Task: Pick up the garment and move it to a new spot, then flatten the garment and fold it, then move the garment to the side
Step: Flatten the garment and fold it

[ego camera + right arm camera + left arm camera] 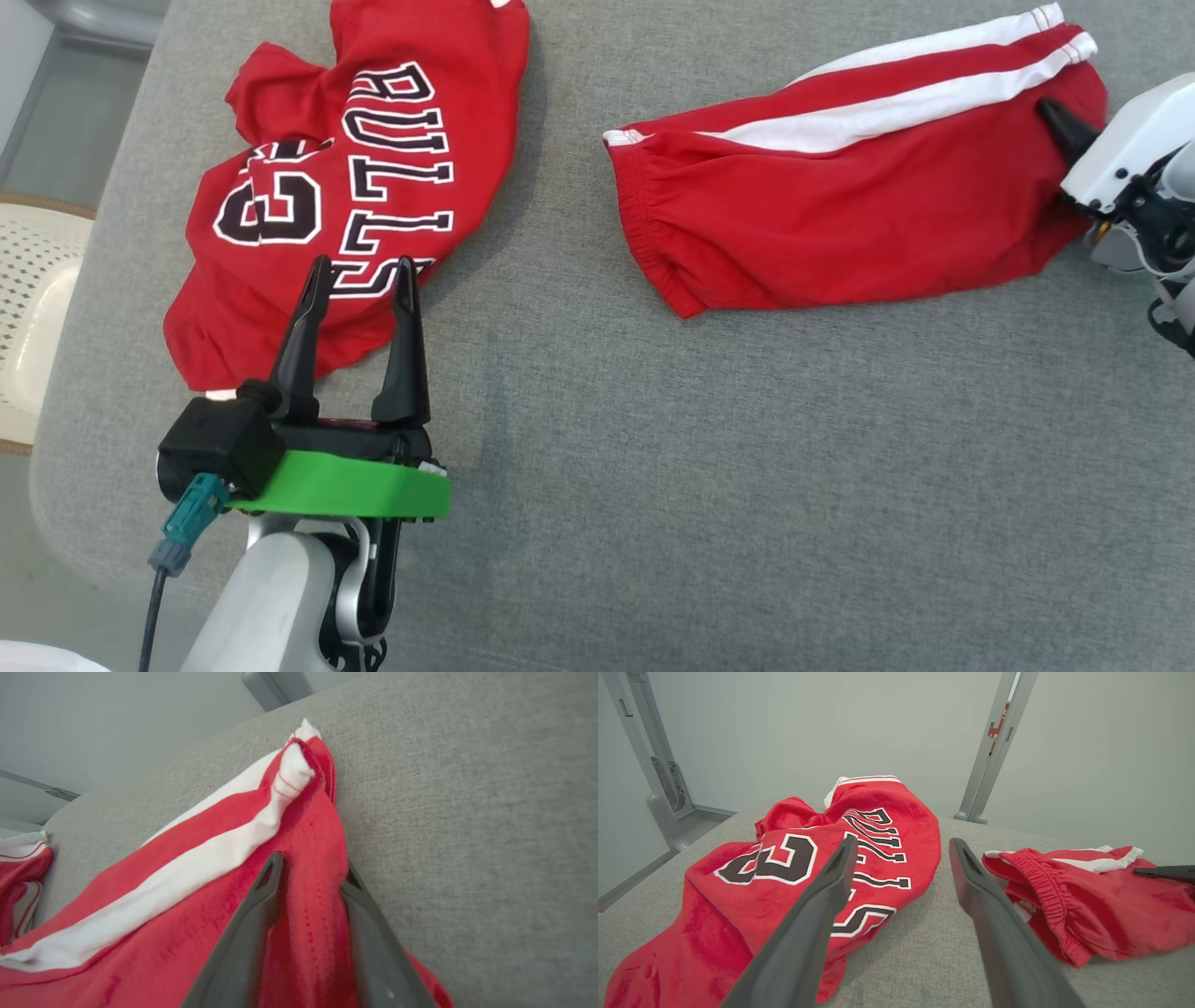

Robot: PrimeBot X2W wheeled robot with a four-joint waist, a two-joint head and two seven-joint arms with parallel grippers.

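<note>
Left gripper [362, 266] nearest, at 7 o'clock, fingers spread wide and empty, tips over the jersey [355, 187] hem. Shorts [840, 215] lie at 1 o'clock on the grey cushion [653, 485], well apart from the jersey. Right gripper [312, 863] at the shorts' 3 o'clock end, fingers pinching a ridge of red cloth. Likely light, soft, floppy; will drape and bunch. Best hold: hem corners or waistband.

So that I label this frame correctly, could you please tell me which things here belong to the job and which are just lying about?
In the job:
red shorts, a fold pinched in the right tool
grey padded surface under them
left tool, open

Lying about, it seems:
red Bulls jersey, below the left tool
white lattice chair
metal frame posts
</note>
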